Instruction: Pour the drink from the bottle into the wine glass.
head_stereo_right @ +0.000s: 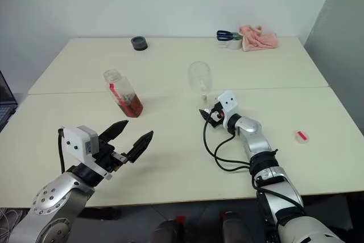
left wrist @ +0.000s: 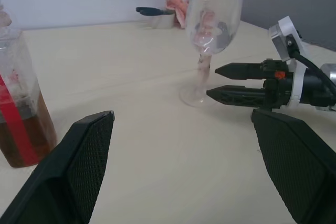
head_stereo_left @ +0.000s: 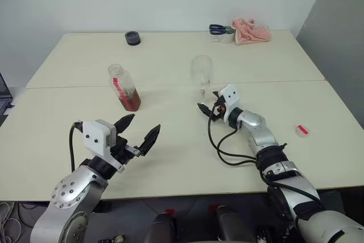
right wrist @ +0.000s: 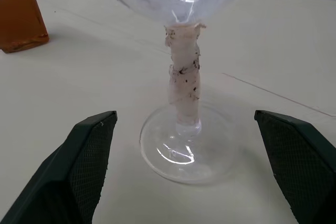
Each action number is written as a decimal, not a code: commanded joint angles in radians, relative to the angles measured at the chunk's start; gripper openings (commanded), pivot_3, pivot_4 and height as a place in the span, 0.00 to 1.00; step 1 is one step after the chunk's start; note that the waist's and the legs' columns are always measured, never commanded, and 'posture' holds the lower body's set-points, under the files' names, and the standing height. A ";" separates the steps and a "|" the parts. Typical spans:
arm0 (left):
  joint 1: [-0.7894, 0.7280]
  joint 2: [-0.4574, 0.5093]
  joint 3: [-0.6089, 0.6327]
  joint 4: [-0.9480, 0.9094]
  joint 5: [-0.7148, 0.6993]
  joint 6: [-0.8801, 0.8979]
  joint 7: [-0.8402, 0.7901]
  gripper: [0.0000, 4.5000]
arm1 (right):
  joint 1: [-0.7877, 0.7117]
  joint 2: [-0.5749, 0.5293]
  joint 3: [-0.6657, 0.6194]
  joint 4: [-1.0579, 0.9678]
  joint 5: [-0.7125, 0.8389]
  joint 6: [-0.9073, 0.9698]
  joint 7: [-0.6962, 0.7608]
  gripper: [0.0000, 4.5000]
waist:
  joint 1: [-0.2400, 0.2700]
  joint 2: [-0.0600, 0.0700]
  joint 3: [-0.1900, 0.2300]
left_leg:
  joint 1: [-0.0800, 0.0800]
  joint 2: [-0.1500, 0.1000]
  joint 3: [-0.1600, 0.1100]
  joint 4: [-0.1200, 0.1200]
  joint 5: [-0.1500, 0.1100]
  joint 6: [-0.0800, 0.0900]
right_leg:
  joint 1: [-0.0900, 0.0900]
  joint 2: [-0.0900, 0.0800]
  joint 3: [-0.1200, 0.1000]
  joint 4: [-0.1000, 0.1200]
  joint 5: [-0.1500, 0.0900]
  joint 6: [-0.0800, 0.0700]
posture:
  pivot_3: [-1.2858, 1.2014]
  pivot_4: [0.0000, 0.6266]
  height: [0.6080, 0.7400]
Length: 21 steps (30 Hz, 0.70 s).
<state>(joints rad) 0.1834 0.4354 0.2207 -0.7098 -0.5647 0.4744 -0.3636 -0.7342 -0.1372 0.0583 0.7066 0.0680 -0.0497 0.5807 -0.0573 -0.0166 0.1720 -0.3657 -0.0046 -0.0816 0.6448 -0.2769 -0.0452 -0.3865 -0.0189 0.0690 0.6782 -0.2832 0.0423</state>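
The wine glass (head_stereo_left: 201, 71) stands upright and empty at mid-table, its stem (right wrist: 184, 85) wrapped in pale tape. My right gripper (head_stereo_left: 207, 102) lies level just in front of the glass's foot (right wrist: 184, 153), open, with a finger on either side of the stem and neither touching it. To the left stands the bottle (head_stereo_left: 124, 87), uncapped, with the amber drink (head_stereo_left: 131, 101) filling its lower part. My left gripper (head_stereo_left: 145, 122) hovers open and empty in front of the bottle, nearer the table's front edge.
A small red cap (head_stereo_left: 303, 131) lies on the table at the right. At the back are a black round object (head_stereo_left: 132, 38), a pink cloth (head_stereo_left: 250, 31) and blue-handled scissors (head_stereo_left: 219, 28) on a white container. A seam (head_stereo_left: 85, 86) runs across the table.
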 commanded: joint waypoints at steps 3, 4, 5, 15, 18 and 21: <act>0.003 0.000 0.012 -0.022 0.009 -0.008 0.015 1.00 | 0.075 -0.032 0.000 -0.207 0.034 0.082 0.046 0.99 | 0.000 0.000 0.000 | 0.000 0.000 0.000 0.000 0.000 0.000 | 0.000 0.000 0.000 0.000 0.000 0.000 | 0.52 0.24 1.00; 0.010 -0.002 0.015 -0.023 0.010 -0.010 0.017 1.00 | 0.097 -0.046 -0.001 -0.250 0.038 0.102 0.055 0.99 | 0.001 0.000 0.000 | 0.000 0.000 0.000 0.000 0.000 0.000 | 0.000 0.000 0.000 0.000 0.000 0.000 | 0.52 0.24 1.00; 0.015 -0.004 0.017 -0.023 0.012 -0.011 0.022 1.00 | 0.116 -0.058 -0.003 -0.289 0.043 0.122 0.062 0.99 | 0.001 0.000 0.000 | -0.001 0.000 0.000 0.000 0.000 0.000 | 0.000 -0.001 0.000 -0.001 0.000 0.000 | 0.52 0.24 1.00; 0.007 -0.079 0.062 0.066 0.155 -0.056 0.178 1.00 | 0.288 -0.246 -0.013 -0.759 0.173 0.383 0.201 0.99 | 0.006 -0.002 0.006 | -0.002 0.000 -0.002 0.000 0.000 0.000 | 0.000 0.000 -0.001 -0.002 0.000 0.001 | 0.52 0.24 1.00; -0.033 -0.125 0.081 0.136 0.205 -0.079 0.252 1.00 | 0.352 -0.350 -0.030 -0.938 0.313 0.512 0.315 0.99 | 0.013 -0.004 0.009 | -0.003 -0.001 -0.002 0.000 0.000 0.000 | 0.000 -0.001 -0.002 -0.004 0.000 0.001 | 0.52 0.24 1.00; -0.087 -0.132 0.090 0.189 0.217 -0.096 0.256 1.00 | 0.363 -0.435 -0.073 -1.095 0.530 0.666 0.411 0.99 | 0.016 -0.007 0.012 | -0.004 0.000 -0.003 0.000 0.000 0.000 | 0.000 -0.001 -0.003 -0.005 0.000 0.001 | 0.52 0.24 1.00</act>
<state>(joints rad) 0.1146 0.3007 0.2924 -0.5092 -0.3638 0.4104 -0.1152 -0.3561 -0.5569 0.0276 -0.2853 0.4866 0.5582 0.9444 -0.0416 -0.0240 0.1839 -0.3708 -0.0051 -0.0846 0.6452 -0.2770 -0.0452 -0.3871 -0.0200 0.0659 0.6727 -0.2833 0.0435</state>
